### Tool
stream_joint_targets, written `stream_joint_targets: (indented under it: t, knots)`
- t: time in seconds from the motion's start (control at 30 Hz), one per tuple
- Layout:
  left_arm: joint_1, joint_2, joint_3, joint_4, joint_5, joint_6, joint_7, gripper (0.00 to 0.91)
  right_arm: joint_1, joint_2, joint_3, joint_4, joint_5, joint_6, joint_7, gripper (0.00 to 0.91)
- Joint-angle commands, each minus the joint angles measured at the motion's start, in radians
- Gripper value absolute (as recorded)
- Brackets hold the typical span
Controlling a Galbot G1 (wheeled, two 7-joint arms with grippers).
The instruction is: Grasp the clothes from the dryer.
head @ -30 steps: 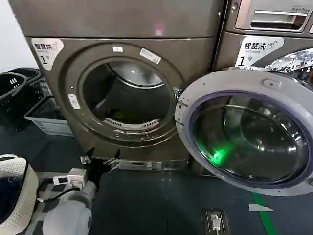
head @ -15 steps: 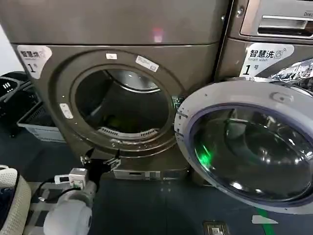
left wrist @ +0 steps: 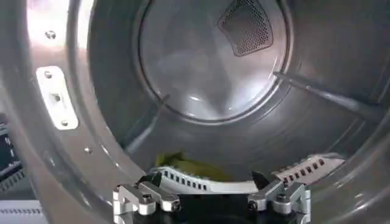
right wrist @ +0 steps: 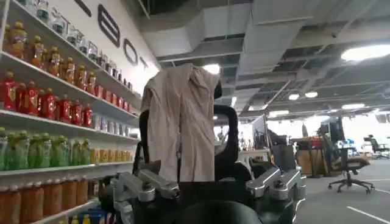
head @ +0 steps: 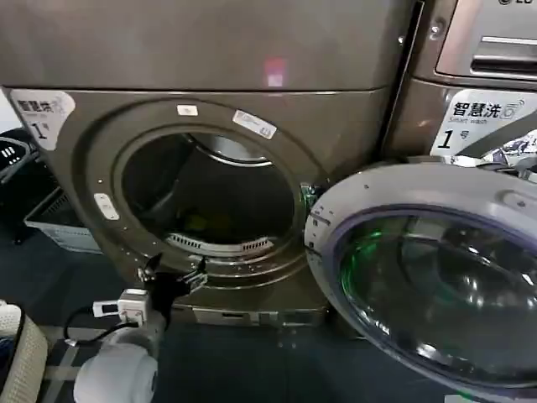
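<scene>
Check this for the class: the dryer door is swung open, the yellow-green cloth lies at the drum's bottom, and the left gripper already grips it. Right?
Not quite. The left gripper is open at the dryer's rim, short of the yellow-green cloth, as the left wrist view shows. The rest holds.

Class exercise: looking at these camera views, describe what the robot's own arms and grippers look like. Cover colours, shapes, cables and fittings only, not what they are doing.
The left arm is a rounded, pale grey-white cylinder carrying a small white box with a black cable looping off it. The left gripper is black, with silver metal finger brackets fastened by visible screws. The right gripper is built alike: a black body and two silver bolted finger brackets.
</scene>
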Motion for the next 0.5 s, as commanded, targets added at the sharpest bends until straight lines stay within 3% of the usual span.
stream_joint_targets:
  t: [0.03, 0.3, 0.5]
  knots:
    - [0.000, 0.000, 0.000, 0.003, 0.001, 0.049, 0.000, 0.907, 0.001, 0.002, -0.003, -0.003, -0.001, 0.020, 0.006, 0.907]
    - [-0.022, -0.006, -0.006, 0.030, -0.003, 0.049, 0.000, 0.907, 0.000, 0.005, -0.005, -0.007, -0.021, 0.040, 0.004, 0.907]
    - [-0.144, 0.009, -0.012, 0.144, 0.039, 0.038, 0.004, 0.907, 0.002, 0.002, -0.008, -0.003, -0.021, 0.046, 0.005, 0.907]
